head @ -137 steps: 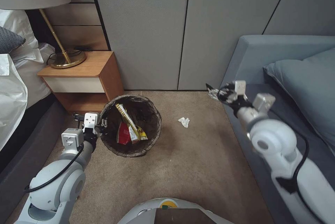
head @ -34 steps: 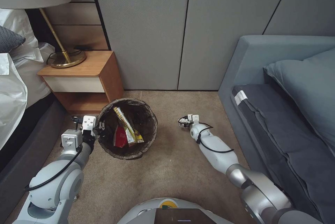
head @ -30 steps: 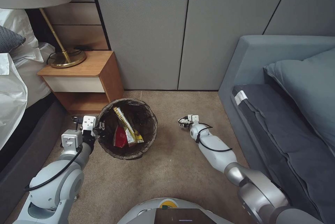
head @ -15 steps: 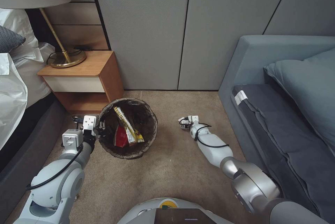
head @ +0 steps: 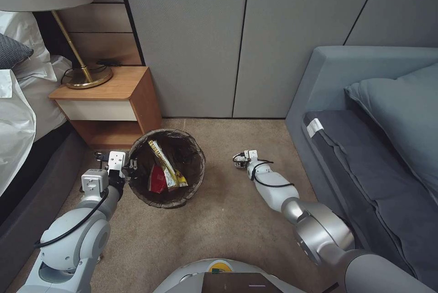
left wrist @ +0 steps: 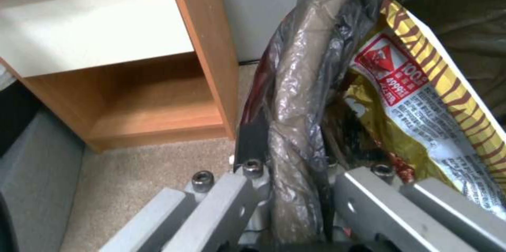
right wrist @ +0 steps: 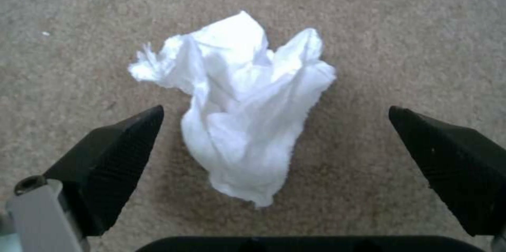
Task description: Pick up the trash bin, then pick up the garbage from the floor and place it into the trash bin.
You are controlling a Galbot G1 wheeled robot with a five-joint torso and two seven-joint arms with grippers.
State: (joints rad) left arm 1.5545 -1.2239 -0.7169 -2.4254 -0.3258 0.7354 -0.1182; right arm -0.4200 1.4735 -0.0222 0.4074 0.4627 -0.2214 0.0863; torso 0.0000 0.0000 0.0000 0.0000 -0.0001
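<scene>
The right arm reaches forward and down to the floor (head: 237, 220), its right gripper (right wrist: 274, 153) spread wide with the tissue (right wrist: 242, 102) lying crumpled between the fingers (right wrist: 116, 157), untouched, its long axis running away from them. The left gripper (left wrist: 295, 189) is clamped on the bin (head: 166, 167) rim, bin upright

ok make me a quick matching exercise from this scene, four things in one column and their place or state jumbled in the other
Things:
1. white tissue
2. yellow wrapper
3. left gripper
4. right gripper

Places or states:
A. inside the trash bin
B. open, fingers on either side of the litter
C. lying on the floor
D. shut on the bin's bag-covered rim

Pairs: 1-C, 2-A, 3-D, 4-B
</scene>
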